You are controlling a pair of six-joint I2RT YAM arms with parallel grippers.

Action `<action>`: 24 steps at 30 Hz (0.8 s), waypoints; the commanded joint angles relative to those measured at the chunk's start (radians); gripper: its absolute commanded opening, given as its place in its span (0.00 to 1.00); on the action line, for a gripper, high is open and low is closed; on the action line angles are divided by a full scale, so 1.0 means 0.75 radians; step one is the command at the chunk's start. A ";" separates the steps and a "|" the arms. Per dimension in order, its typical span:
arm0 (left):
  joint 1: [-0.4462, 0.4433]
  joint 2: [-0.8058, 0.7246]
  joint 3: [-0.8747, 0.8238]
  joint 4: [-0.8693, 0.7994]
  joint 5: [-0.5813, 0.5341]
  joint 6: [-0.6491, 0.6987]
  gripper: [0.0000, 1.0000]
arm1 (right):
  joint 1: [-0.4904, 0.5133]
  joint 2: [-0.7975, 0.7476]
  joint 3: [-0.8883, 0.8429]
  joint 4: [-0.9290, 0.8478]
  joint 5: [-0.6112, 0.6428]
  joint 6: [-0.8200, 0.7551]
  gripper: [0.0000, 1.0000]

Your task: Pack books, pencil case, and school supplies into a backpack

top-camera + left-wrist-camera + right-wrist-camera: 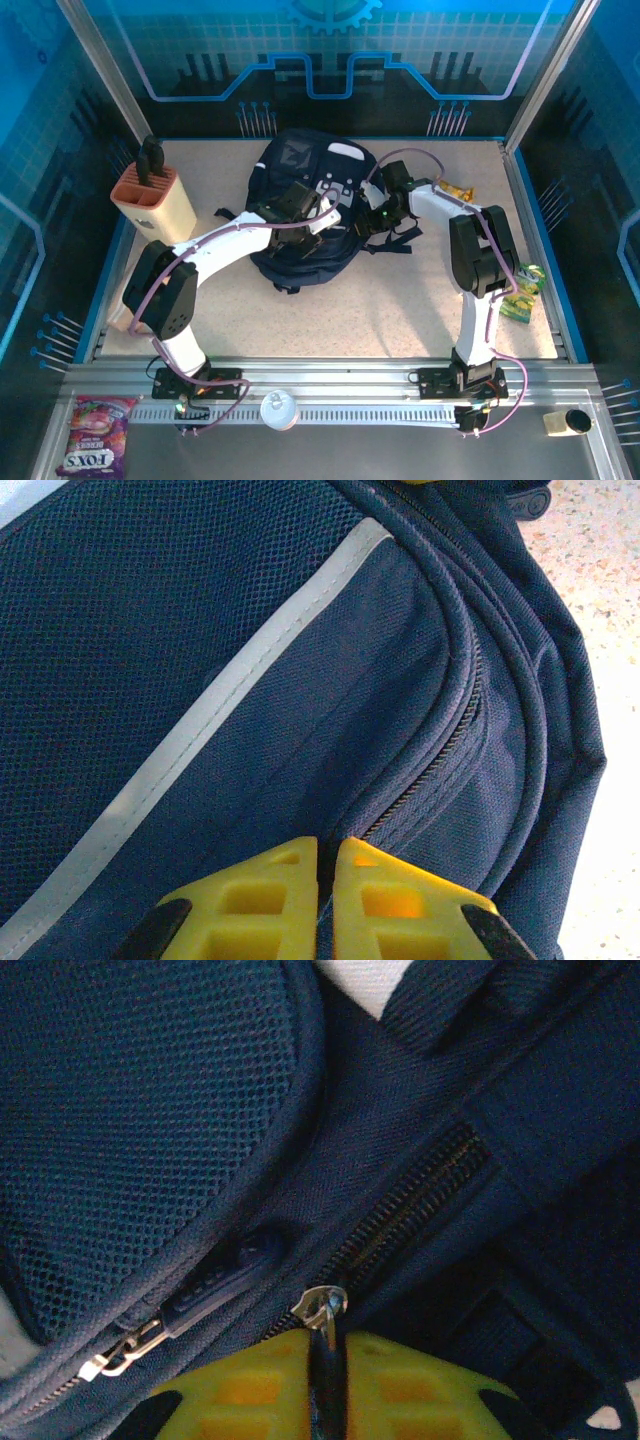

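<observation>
- Roughly centre of the table (400, 300) lies the backpack (300, 235), dark navy. Its long axis runs near-to-far and leans slightly left toward the near end.
- Grey patch (296, 156) sits at the far end, and dark straps trail off both sides.
- Left gripper (325, 858): yellow fingers pressed together, tips right against the backpack fabric beside a zip seam. Cannot tell if any cloth is caught between them.
- White stripe (230, 680) runs diagonally across the panel above those fingers.
- Right gripper (328, 1345): fingers pinch the dark tab of a zip pull (322, 1306), whose metal slider sits just above the tips. The zip line runs up to the right from it.
- Second zip pull (128, 1352) lies to the left on the neighbouring seam, touching nothing.
- Backpack contents are hidden from every view.
- Knife block (155, 205) stands far left, upright, with black handles poking out the top.
- Yellow-orange snack bag (457, 188) is just beyond the right arm, and a green packet (522, 290) sits at the right table edge.
- Purple candy bag (95, 437) lies on the near rail at left, and its lettering reads "FOXS".
</observation>
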 commanded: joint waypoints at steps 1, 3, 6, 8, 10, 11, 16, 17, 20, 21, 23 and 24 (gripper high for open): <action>0.027 -0.013 0.005 -0.004 -0.056 -0.024 0.11 | -0.009 -0.062 -0.039 -0.038 -0.021 -0.028 0.10; 0.030 -0.010 0.009 0.002 -0.055 -0.029 0.11 | -0.006 -0.087 -0.058 -0.026 -0.017 -0.035 0.08; 0.031 -0.004 0.021 0.009 -0.044 -0.055 0.09 | 0.006 -0.161 -0.122 0.023 -0.009 -0.056 0.05; 0.033 0.002 0.037 0.017 -0.027 -0.083 0.08 | 0.019 -0.215 -0.168 0.057 -0.008 -0.067 0.04; 0.032 0.008 0.055 0.037 -0.011 -0.127 0.07 | 0.035 -0.282 -0.230 0.096 0.000 -0.072 0.04; 0.035 0.009 0.066 0.049 -0.006 -0.151 0.07 | 0.044 -0.311 -0.259 0.110 0.000 -0.073 0.04; 0.041 0.008 0.102 0.137 0.068 -0.273 0.07 | 0.116 -0.465 -0.413 0.219 0.025 -0.060 0.04; 0.041 0.009 0.108 0.154 0.079 -0.293 0.07 | 0.129 -0.491 -0.434 0.232 0.033 -0.054 0.04; 0.044 0.019 0.129 0.189 0.104 -0.344 0.07 | 0.156 -0.557 -0.489 0.271 0.048 -0.030 0.04; 0.043 0.026 0.136 0.198 0.113 -0.358 0.07 | 0.164 -0.572 -0.502 0.285 0.044 -0.019 0.05; 0.043 0.038 0.153 0.210 0.124 -0.385 0.07 | 0.186 -0.595 -0.526 0.310 0.043 0.004 0.05; 0.043 0.046 0.159 0.218 0.125 -0.402 0.07 | 0.201 -0.606 -0.538 0.330 0.043 0.023 0.05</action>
